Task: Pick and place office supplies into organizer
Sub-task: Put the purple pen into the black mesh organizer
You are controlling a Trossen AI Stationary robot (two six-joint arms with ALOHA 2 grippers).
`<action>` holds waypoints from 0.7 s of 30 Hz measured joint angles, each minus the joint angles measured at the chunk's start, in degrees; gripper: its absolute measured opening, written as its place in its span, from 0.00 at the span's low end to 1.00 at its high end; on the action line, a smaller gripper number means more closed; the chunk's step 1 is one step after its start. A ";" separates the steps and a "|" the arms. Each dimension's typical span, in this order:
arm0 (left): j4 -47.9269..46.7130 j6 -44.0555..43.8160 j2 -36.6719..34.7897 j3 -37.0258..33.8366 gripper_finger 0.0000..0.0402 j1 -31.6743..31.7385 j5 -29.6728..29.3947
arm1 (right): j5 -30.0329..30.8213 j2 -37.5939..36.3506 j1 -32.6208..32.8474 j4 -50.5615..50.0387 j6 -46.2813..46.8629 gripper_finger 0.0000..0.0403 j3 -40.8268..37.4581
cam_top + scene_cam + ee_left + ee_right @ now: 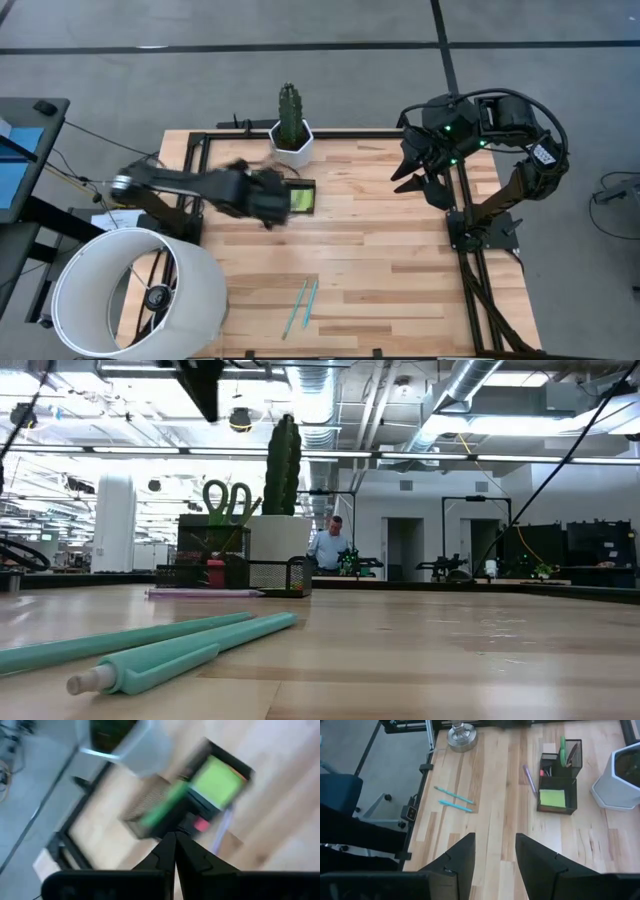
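Note:
The black mesh organizer [303, 197] stands near the table's far middle, beside the white cactus pot. It holds a lime-green sticky-note pad [552, 798], green-handled scissors [228, 500] upright and a pink eraser [201, 824]. A purple pen [530, 779] lies on the table next to it. Two teal pens [300, 305] lie side by side near the front edge. My left gripper [175, 842] is shut and empty, above the organizer's left side [270, 195]. My right gripper [495, 855] hangs open and empty, high over the far right [420, 172].
A white hexagonal pot [291, 140] with a cactus stands at the far edge, just behind the organizer. A white lamp shade [135, 290] covers the near left corner. Bare wood lies between the organizer and the teal pens. A person [328, 548] stands in the room beyond.

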 joint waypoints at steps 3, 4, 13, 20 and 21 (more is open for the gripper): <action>2.98 -0.59 -8.49 -4.75 0.00 1.23 -3.58 | 0.00 0.00 0.00 0.14 -0.14 0.33 0.00; 6.58 -0.28 -11.45 -7.74 0.00 1.56 -3.95 | 0.00 0.00 0.00 0.41 -0.35 0.33 0.00; 70.64 13.13 -25.22 -48.61 0.00 1.90 13.64 | -0.17 0.00 0.00 6.57 -0.55 0.33 0.00; 86.17 11.48 -23.90 -63.84 0.05 2.96 14.31 | -0.18 0.00 0.00 8.44 -0.50 0.33 0.00; 86.39 11.38 -23.87 -64.94 0.08 3.28 14.27 | -0.20 0.00 0.00 8.66 -0.49 0.33 0.00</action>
